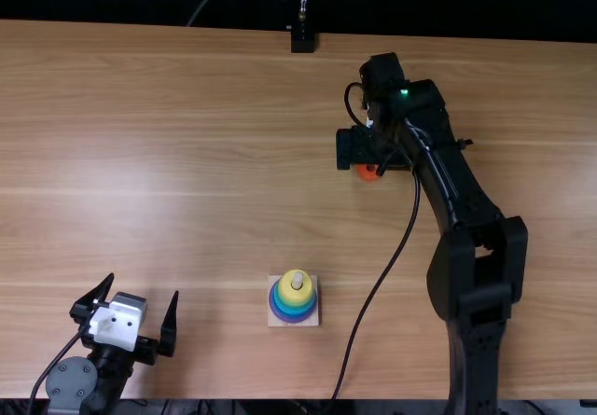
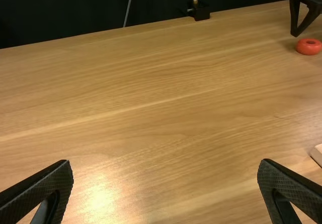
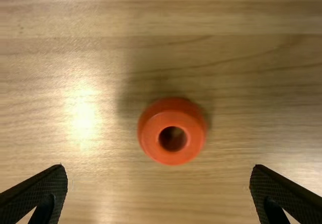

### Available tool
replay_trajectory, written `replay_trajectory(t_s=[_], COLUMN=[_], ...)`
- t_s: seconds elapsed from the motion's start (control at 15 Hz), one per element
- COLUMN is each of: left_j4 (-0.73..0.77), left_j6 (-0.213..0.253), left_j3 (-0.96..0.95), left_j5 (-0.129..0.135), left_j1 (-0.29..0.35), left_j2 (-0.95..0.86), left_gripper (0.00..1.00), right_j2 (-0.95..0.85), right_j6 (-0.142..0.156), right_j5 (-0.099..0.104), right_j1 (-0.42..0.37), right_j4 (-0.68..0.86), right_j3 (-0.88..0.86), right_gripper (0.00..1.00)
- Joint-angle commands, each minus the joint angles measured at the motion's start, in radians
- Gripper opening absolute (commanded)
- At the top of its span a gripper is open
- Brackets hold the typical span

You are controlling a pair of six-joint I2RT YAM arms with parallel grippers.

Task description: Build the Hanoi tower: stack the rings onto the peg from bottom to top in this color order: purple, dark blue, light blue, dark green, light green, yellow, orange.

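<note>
Taking the peg (image 1: 297,281) as the dial's centre in the top view, the left gripper (image 1: 145,286) sits at nine o'clock, fingers apart and empty, probably to leave the other arm room. On the square base (image 1: 311,319), the yellow ring (image 1: 289,292) tops the stack; the greens beneath are hard to tell apart. At one o'clock, the right gripper (image 3: 159,169) spreads over the orange ring (image 3: 172,152), presumably to grasp it; from above, its arm (image 1: 448,182) partly hides that ring.
</note>
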Motion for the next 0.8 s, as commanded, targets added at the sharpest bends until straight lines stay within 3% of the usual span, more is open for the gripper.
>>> replay_trajectory(t_s=[0.0, 0.53, 0.73], left_j4=[-0.079, -0.079, -0.079], left_j6=[0.015, 0.015, 0.015], left_j3=[-0.105, -0.105, -0.105], left_j5=[0.01, 0.01, 0.01], left_j1=[0.006, 0.006, 0.006], left_j2=[-0.012, -0.012, -0.012], left_gripper=[1.0, 1.0, 1.0], right_j2=[0.035, 0.098, 0.11], right_j6=[0.004, 0.004, 0.004], right_j5=[-0.054, -0.054, -0.054], right_j1=[-0.011, -0.031, -0.031], right_j4=[-0.002, 0.0, 0.0], right_j3=[0.033, 0.055, 0.056], right_gripper=[0.97, 0.96, 0.9])
